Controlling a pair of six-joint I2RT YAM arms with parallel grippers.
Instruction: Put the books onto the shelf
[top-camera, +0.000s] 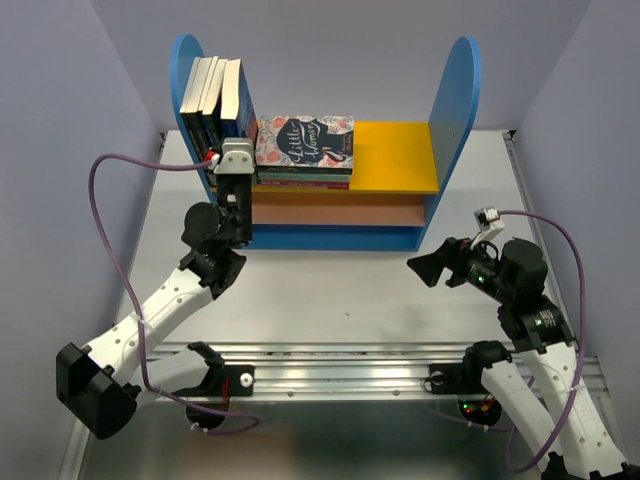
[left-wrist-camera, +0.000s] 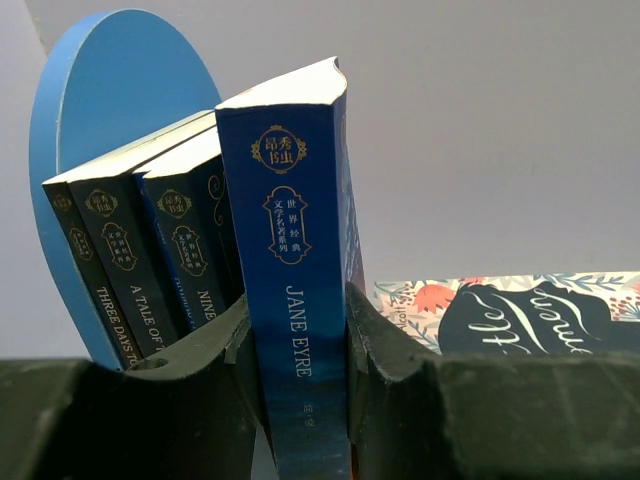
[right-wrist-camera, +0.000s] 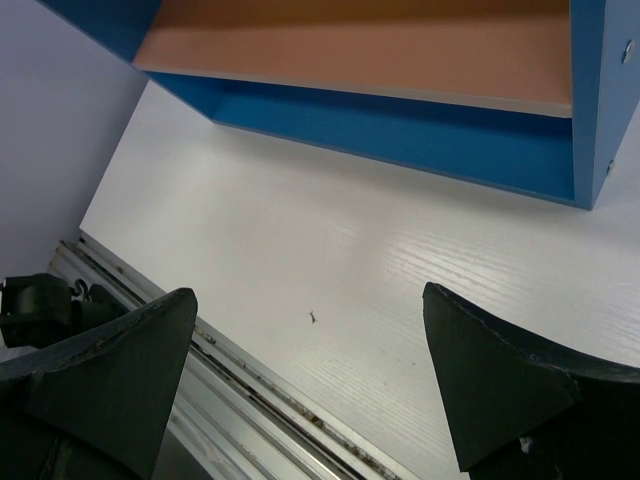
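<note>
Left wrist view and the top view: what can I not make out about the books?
Left wrist view: the foot of Jane Eyre is hidden between the left end effector fingers, so whether it touches the yellow board cannot be told.
Left wrist view: the same fingers cut off the titles of the neighbouring books.
Top view: the stack under Little Women shows only edges, titles too small to read.

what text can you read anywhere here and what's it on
"JANE EYRE": spine of the nearest blue book
"NINE", cut off: spine to its left
"A TALE OF", cut off: next spine left
"THREE DAYS T", cut off: leftmost spine
"Little Women": floral book cover
Gold Chinese emblems on the Jane Eyre spine: "昂秀书虫" and "世界经典 文学名著系列"
</note>
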